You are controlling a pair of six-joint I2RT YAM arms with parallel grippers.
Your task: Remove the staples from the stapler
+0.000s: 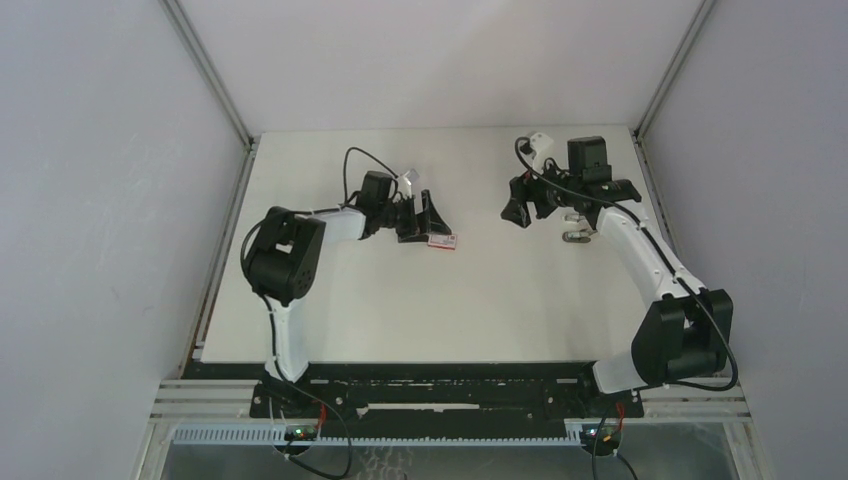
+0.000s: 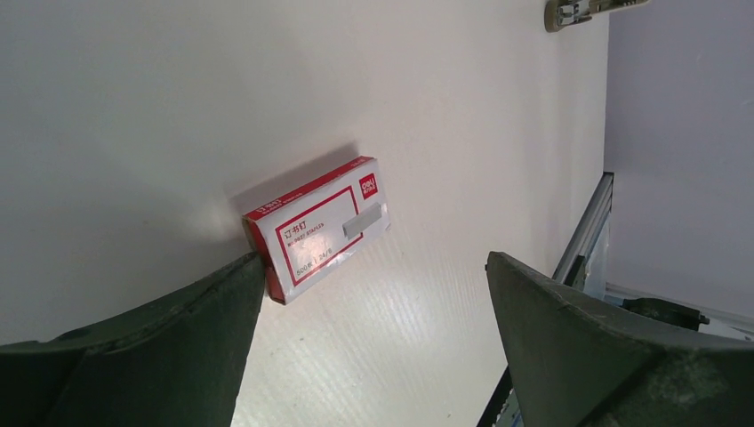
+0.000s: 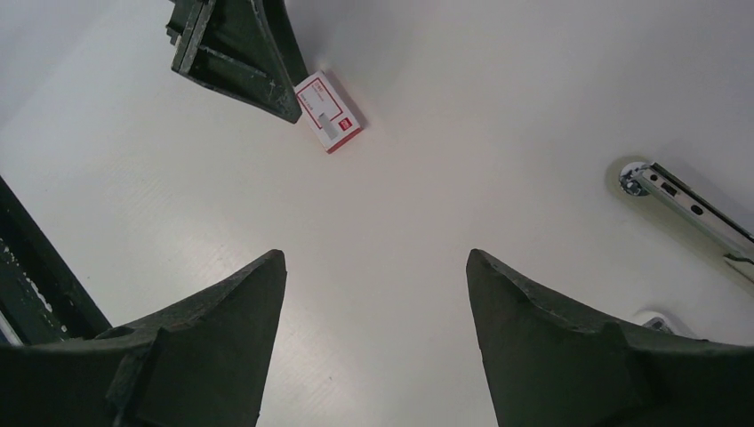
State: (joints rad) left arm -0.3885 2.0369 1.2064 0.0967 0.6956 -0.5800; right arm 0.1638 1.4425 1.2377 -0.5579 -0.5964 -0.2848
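The stapler (image 1: 577,233) lies at the table's back right, partly under my right arm. In the right wrist view the stapler (image 3: 689,209) shows as a long metal rail at the right edge. One end of the stapler (image 2: 578,11) shows at the top of the left wrist view. The staples are in the red-and-white box, which shows in every view. My left gripper (image 2: 373,262) is open and low over the table. Its left fingertip (image 2: 253,267) is at the corner of the red-and-white box (image 2: 318,227). My right gripper (image 3: 375,258) is open over bare table, left of the stapler, holding nothing.
From above, the red-and-white box (image 1: 442,241) lies near mid-table just in front of my left gripper (image 1: 436,222). My right gripper (image 1: 514,205) faces it from the right. Grey walls close in the table on three sides.
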